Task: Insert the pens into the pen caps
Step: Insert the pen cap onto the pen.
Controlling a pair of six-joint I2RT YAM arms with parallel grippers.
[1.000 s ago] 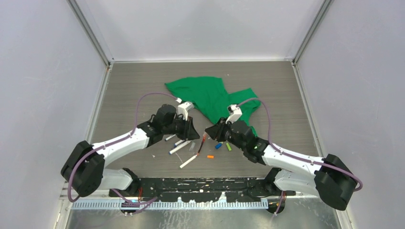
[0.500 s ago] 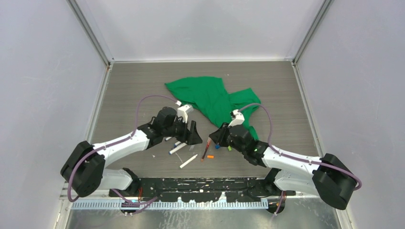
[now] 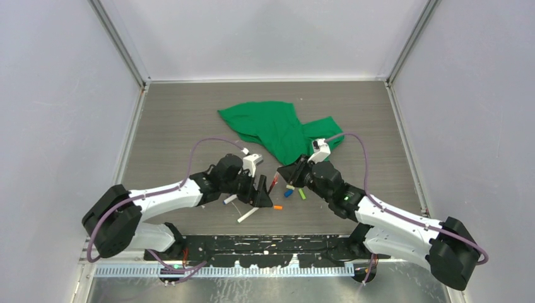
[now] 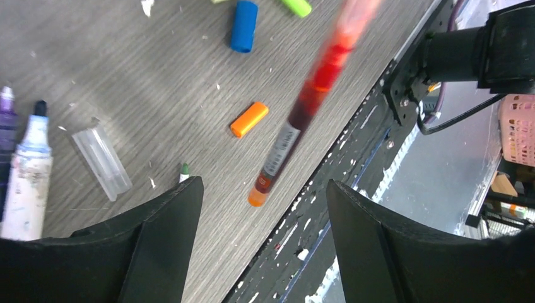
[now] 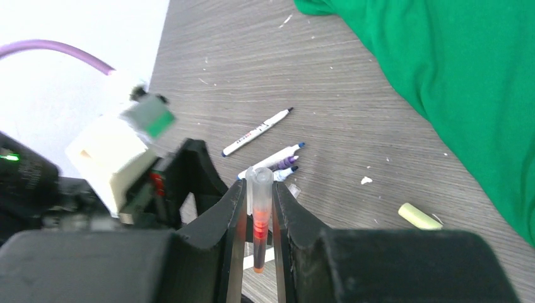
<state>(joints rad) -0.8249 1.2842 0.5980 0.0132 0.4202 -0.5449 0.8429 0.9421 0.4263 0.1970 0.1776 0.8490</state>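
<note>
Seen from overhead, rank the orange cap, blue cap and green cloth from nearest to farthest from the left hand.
From the left hand:
1. Orange cap, just to its right.
2. Blue cap, farther right.
3. Green cloth, toward the back wall.

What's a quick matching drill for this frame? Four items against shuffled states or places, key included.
Items
1. red pen
2. orange cap
3. left gripper
4. green cloth

States and places
A. open, gripping nothing
B. crumpled on the far half of the table
C. clamped in the right gripper
D. loose on the table near its front edge

Pairs: 1-C, 2-D, 3-A, 4-B
</note>
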